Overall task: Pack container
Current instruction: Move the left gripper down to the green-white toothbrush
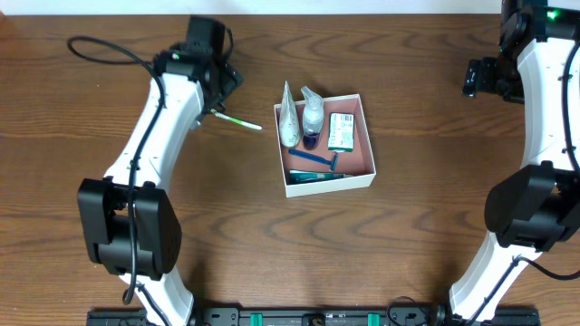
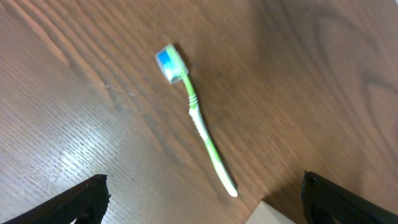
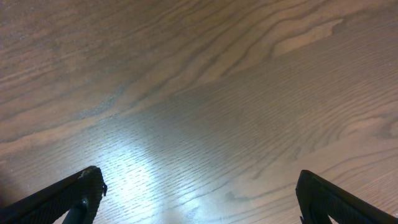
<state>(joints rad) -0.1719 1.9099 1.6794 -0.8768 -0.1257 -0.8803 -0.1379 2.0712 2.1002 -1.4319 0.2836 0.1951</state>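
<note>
The left arm [image 1: 154, 136] reaches from its base at the near edge up across the table [image 1: 408, 263], with its wrist bent over a green toothbrush [image 2: 198, 121] lying flat on the wood. The left gripper [image 2: 205, 186] hangs above the brush, jaws spread wide and holding nothing. The container [image 1: 360, 161] sits at mid-table, near the toothbrush on its right but apart from it, with a tube [image 1: 287, 122], a bottle [image 1: 312, 116], a packet [image 1: 341, 131] and a blue razor [image 1: 315, 160] inside. The right arm [image 1: 544, 100] stands folded along the right edge, well apart from the container. The right gripper [image 3: 199, 177] faces bare wood, jaws wide apart and empty.
</note>
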